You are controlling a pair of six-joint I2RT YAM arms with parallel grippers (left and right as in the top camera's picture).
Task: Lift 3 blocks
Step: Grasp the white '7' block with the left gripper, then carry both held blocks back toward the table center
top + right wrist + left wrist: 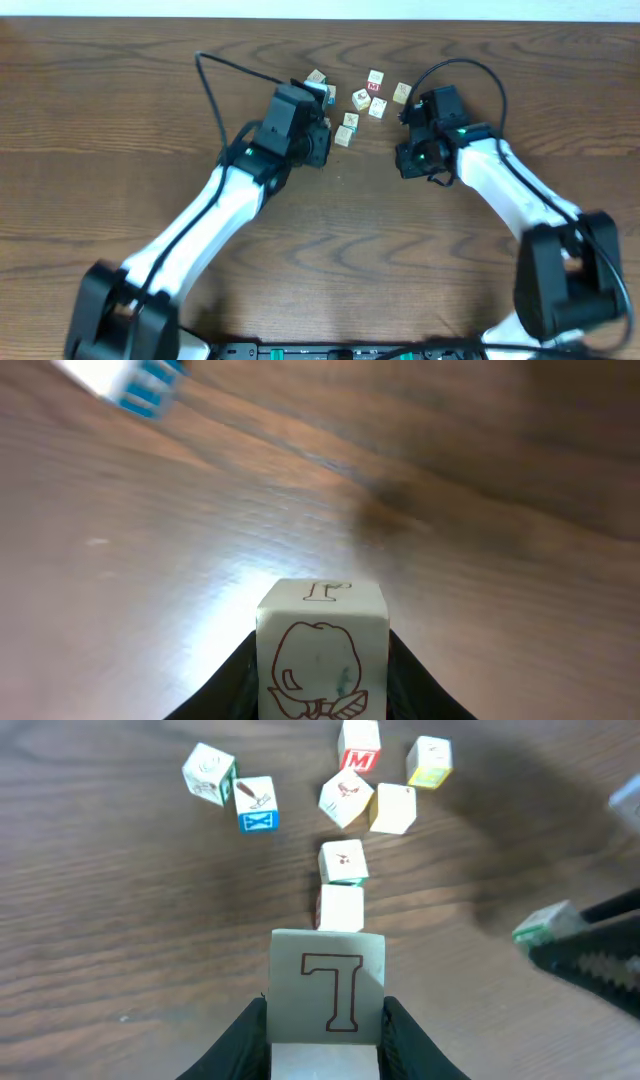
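The left gripper (327, 1025), jaws narrowed, pinches a block marked with an upside-down L. At its twelve o'clock, two cream blocks (343, 862) lie close together on the table (100, 970), with a blue-faced cube (257, 805) at eleven. The right gripper (322, 680), equally narrow, clamps a block with a fruit drawing (322, 650).

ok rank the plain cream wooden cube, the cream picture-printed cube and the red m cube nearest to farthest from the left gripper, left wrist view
1. plain cream wooden cube, just ahead of the left gripper
2. cream picture-printed cube, directly behind it
3. red M cube, top edge
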